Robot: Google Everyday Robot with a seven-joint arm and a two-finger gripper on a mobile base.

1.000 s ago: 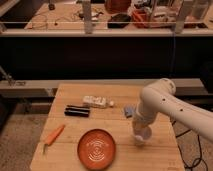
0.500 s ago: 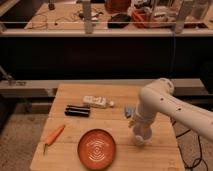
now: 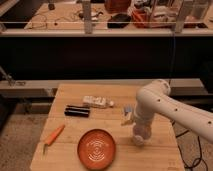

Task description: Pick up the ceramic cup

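The ceramic cup (image 3: pixel 140 137) is a small white round shape on the right part of the wooden table (image 3: pixel 65 150), just right of the orange plate (image 3: pixel 96 148). My white arm (image 3: pixel 155 100) reaches in from the right and bends down over the cup, hiding its top. The gripper (image 3: pixel 128 117) sits at the arm's lower end, just above and to the left of the cup, close to the table surface.
A white bottle with a cap (image 3: pixel 97 102) lies at mid-table, with black flat items (image 3: pixel 77 110) to its left. An orange carrot (image 3: pixel 53 137) lies near the left front edge. A dark shelf with a cluttered bench stands behind the table.
The arm and gripper have stayed almost in place over the cup. Nothing on the table has moved.
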